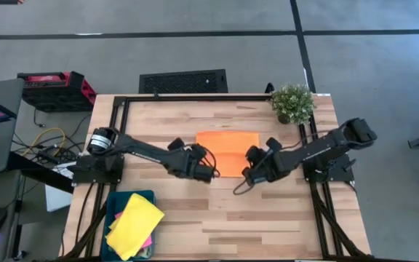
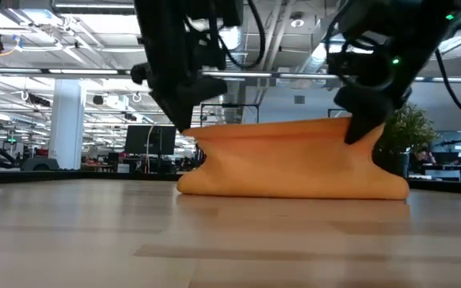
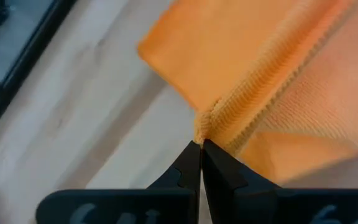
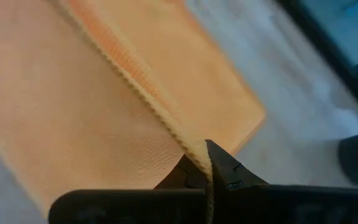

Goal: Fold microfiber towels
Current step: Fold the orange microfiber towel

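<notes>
Orange towel (image 1: 226, 151): laid mid-tabletop (image 1: 268, 218), its near edge lifted above the wood. Left hand (image 3: 201, 146): pressed together on one corner of that edge. Right hand (image 4: 207, 163): pinched on the other corner. Yellow towel (image 1: 134, 225): heaped on the teal bin (image 1: 113, 207) at the tabletop's left front corner.

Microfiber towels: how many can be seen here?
3: orange towel mid-table, pinched by both grippers; yellow towel on the teal bin; pink towel peeking beneath it. More may be hidden inside.
</notes>
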`<move>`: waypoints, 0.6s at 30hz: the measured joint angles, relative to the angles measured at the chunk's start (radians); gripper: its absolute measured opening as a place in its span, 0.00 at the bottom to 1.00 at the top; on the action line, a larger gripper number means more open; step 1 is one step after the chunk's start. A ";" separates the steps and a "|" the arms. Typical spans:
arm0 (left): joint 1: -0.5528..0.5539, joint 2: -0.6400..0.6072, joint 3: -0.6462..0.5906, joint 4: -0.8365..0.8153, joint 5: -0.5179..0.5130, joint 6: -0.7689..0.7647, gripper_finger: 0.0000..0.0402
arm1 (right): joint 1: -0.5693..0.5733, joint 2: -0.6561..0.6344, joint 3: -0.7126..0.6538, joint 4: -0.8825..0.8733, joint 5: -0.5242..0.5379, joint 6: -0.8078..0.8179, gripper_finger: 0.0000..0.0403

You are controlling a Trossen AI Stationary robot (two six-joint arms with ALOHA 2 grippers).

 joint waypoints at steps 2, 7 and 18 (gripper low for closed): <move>0.037 0.000 -0.026 0.033 -0.013 0.007 0.00 | -0.037 0.000 0.001 0.009 0.028 -0.029 0.02; 0.106 0.000 -0.046 0.104 -0.026 0.103 0.00 | -0.122 0.000 0.001 0.039 0.028 -0.114 0.02; 0.184 0.000 -0.046 0.140 -0.031 0.147 0.00 | -0.214 0.000 0.000 0.064 -0.071 -0.123 0.08</move>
